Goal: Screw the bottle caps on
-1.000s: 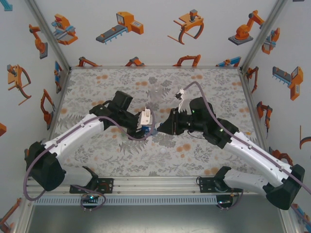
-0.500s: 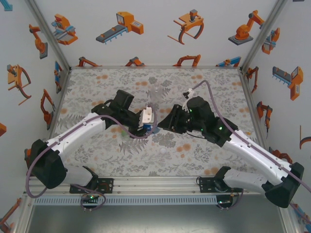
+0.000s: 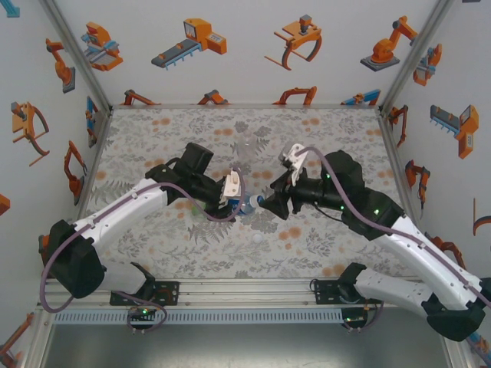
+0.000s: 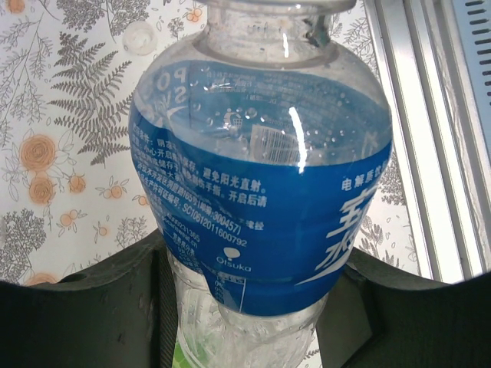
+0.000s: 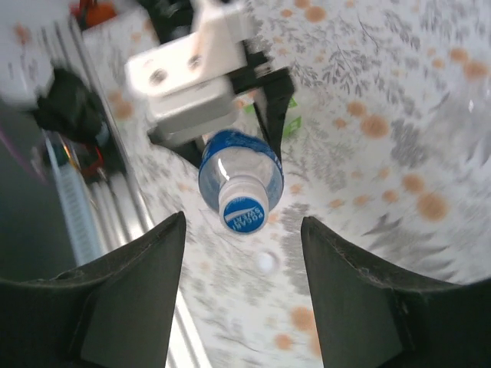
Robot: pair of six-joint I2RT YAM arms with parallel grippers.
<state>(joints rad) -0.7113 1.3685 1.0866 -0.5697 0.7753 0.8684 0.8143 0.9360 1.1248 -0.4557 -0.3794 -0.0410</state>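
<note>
Clear blue-labelled bottle [image 4: 261, 192], white cap [image 5: 243, 208]

Left end effector [image 3: 238, 202] clamped, right [image 5: 242, 222] spread

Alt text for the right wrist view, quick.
A clear plastic bottle with a blue label, wearing a white screw cap with blue print, points at the camera, gripped by the left hand. The dark fingers of the right hand stand open either side, not touching it. One loose white round cap lies on the floral tablecloth.
</note>
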